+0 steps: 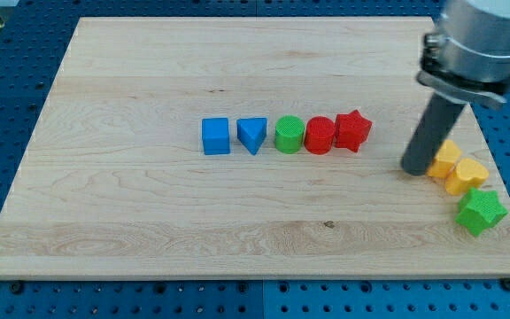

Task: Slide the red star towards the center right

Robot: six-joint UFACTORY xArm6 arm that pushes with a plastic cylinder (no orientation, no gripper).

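Observation:
The red star (353, 130) lies near the board's middle, at the right end of a row of blocks. To its left, touching it, is a red cylinder (320, 135). My tip (414, 169) stands on the board to the right of the red star and slightly below it, apart from it by a clear gap. The tip is just left of a yellow block (445, 160) at the view's right.
The row continues leftward with a green cylinder (289, 135), a blue triangle (252, 136) and a blue cube (216, 136). A second yellow block (466, 175) and a green star (481, 211) lie by the board's right edge (503, 177).

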